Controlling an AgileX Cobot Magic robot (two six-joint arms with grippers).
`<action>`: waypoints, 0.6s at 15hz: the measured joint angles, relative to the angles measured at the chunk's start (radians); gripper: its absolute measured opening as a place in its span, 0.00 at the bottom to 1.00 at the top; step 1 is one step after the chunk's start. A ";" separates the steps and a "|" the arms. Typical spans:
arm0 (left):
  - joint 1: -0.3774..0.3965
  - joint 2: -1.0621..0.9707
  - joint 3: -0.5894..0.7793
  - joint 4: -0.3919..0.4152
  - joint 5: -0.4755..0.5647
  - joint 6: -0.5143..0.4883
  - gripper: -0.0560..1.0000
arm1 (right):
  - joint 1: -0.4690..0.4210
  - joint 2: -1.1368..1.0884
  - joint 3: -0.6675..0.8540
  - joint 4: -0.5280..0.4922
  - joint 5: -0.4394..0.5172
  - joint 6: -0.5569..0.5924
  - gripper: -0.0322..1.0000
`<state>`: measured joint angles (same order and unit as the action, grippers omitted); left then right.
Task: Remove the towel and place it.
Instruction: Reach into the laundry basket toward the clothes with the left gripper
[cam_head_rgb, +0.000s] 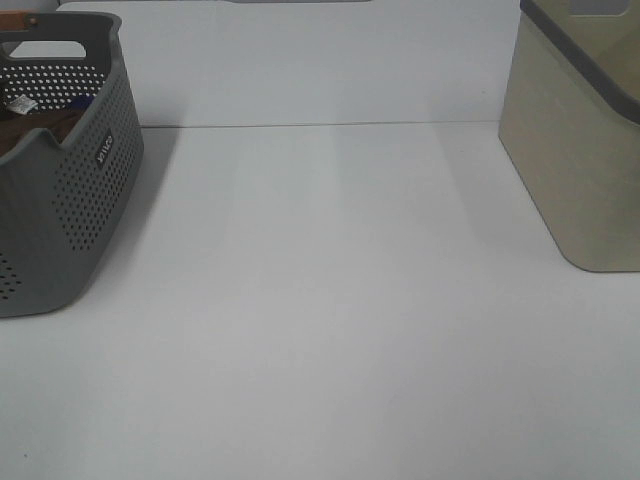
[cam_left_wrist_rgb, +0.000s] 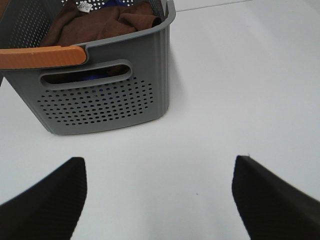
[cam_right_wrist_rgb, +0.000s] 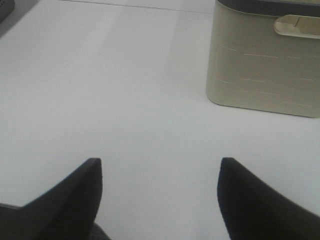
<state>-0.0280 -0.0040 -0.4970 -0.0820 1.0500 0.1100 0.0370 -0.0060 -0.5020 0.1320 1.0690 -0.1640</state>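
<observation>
The brown towel (cam_left_wrist_rgb: 100, 22) lies bunched in the grey perforated basket (cam_head_rgb: 80, 200), at ten o'clock on the white table (cam_head_rgb: 330, 300). The beige bin (cam_head_rgb: 580, 170) stands at two o'clock, well apart. The left gripper (cam_left_wrist_rgb: 157, 170) and the right gripper (cam_right_wrist_rgb: 160, 167) both hang released and empty over bare table. The left one should probably rise over the rim, clear the orange handle (cam_left_wrist_rgb: 42, 56), and pinch a raised brown fold, leaving the blue cloth (cam_left_wrist_rgb: 115, 3) behind.
</observation>
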 joint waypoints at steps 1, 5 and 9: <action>0.000 0.000 0.000 0.000 0.000 0.000 0.77 | 0.000 0.000 0.000 0.000 0.000 0.000 0.65; 0.000 0.000 0.000 0.000 0.000 0.000 0.77 | 0.000 0.000 0.000 0.000 0.000 0.000 0.65; 0.000 0.000 0.000 0.000 0.000 0.000 0.77 | 0.000 0.000 0.000 0.000 0.000 0.000 0.65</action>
<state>-0.0280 -0.0040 -0.4970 -0.0820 1.0500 0.1100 0.0370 -0.0060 -0.5020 0.1320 1.0690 -0.1640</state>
